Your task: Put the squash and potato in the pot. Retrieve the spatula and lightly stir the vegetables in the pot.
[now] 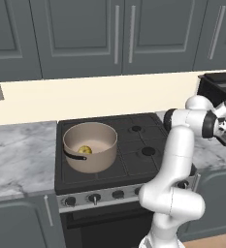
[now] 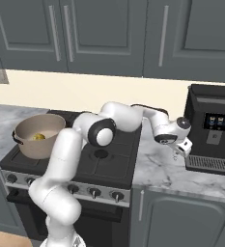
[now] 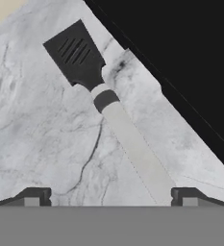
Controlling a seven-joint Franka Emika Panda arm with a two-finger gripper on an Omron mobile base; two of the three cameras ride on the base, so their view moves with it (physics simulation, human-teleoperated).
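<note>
The pot (image 1: 90,147) stood on the stove (image 1: 134,145) with the squash (image 1: 85,150) lying inside it, so part of the loading looked done; the potato could not be made out there. The arm reached right over the marble desk (image 2: 167,169) beside the coffee machine (image 2: 210,128). The hand view alone revealed why: the spatula (image 3: 111,113) lay flat on the desk below the gripper (image 3: 111,197), whose jaws stood wide open and empty, the handle running toward one fingertip (image 3: 183,196).

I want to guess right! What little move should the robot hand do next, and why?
Probably lower straight down and close on the spatula handle. The gripper is open above it, and the spatula lies flat on the marble counter, not yet held.
</note>
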